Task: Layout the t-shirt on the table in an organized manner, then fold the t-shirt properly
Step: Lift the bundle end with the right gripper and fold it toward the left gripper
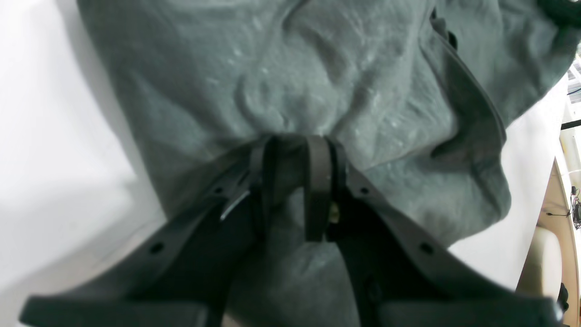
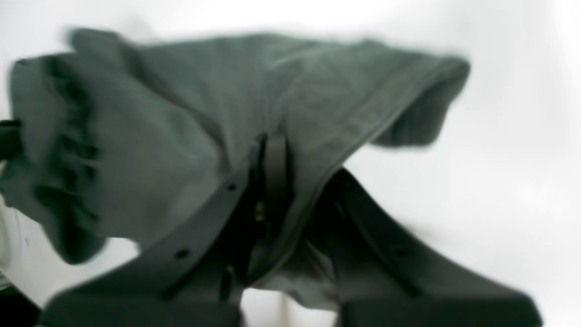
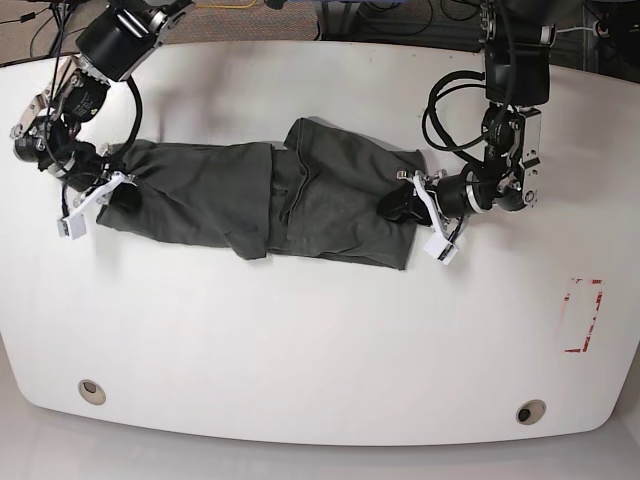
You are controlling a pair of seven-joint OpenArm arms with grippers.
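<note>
The dark charcoal-grey t-shirt (image 3: 270, 200) lies stretched left to right across the white table (image 3: 320, 330), wrinkled, with folds near its middle. My left gripper (image 3: 405, 203) is at the shirt's right end, shut on a bunch of the cloth; the left wrist view shows its fingers (image 1: 317, 181) pinching the fabric (image 1: 317, 81). My right gripper (image 3: 112, 182) is at the shirt's left end, shut on the cloth edge; the blurred right wrist view shows the hem (image 2: 317, 113) clamped between the fingers (image 2: 272, 172), lifted a little off the table.
A red-and-white sticker (image 3: 583, 315) is on the table at the right. Two round grommet holes (image 3: 91, 390) (image 3: 529, 411) sit near the front edge. Cables run along the far edge behind the arms.
</note>
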